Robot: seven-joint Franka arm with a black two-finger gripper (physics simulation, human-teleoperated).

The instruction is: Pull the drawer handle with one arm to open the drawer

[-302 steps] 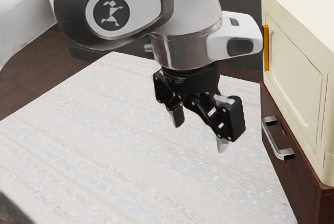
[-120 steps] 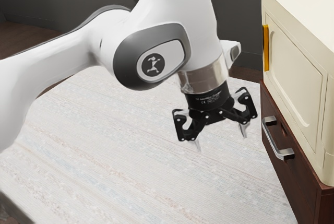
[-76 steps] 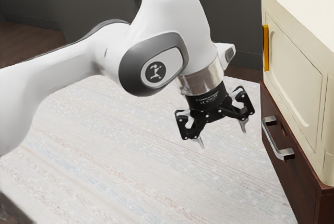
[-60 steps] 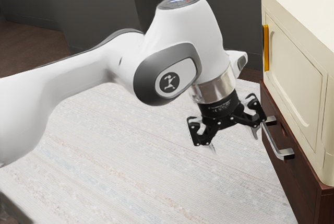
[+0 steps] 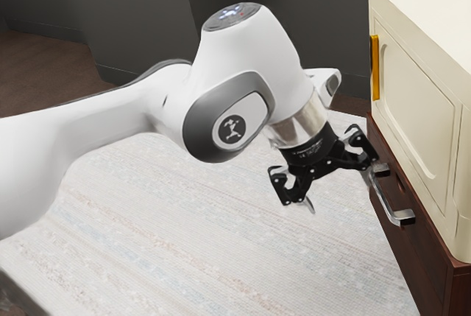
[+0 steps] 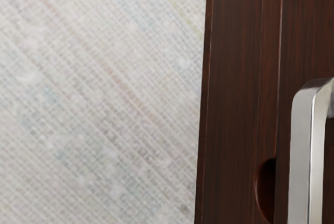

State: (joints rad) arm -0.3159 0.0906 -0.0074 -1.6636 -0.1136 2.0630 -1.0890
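Landmark for these notes: the metal handle [image 5: 384, 197], a bar with bent ends, fixed to the front of the dark brown drawer [image 5: 416, 246]. Drawer looks shut, its front level with the wood around it as far as I can make out.

Gripper [image 5: 338, 191] beside the handle, tilted, fingertips pointing downward. Jaws spread wide, nothing held between them. One of the fingers is right at the handle's end that lies farther from the exterior view's lower edge; whether it touches, I cannot tell. The other finger stands apart from the handle, out over the pale woven cloth [image 5: 191, 242].

Arm [image 5: 110, 128], white with grey trim, reaches in from the exterior view's left, bending down toward the handle.

Above the handle: a small rounded notch [image 5: 400, 185] in the wood, and over that a cream cabinet [image 5: 416, 102] sitting on the brown wood. Upright yellow strip [image 5: 375, 68] on the cabinet, higher than the handle.

Wrist view, close up: the handle's smooth, shiny bar, the notch near it, brown wood grain, then cloth beyond the wood's edge.

Farther back from the handle, behind the arm: dark grey wall [image 5: 294, 6], brown floor [image 5: 37, 65] at its foot.
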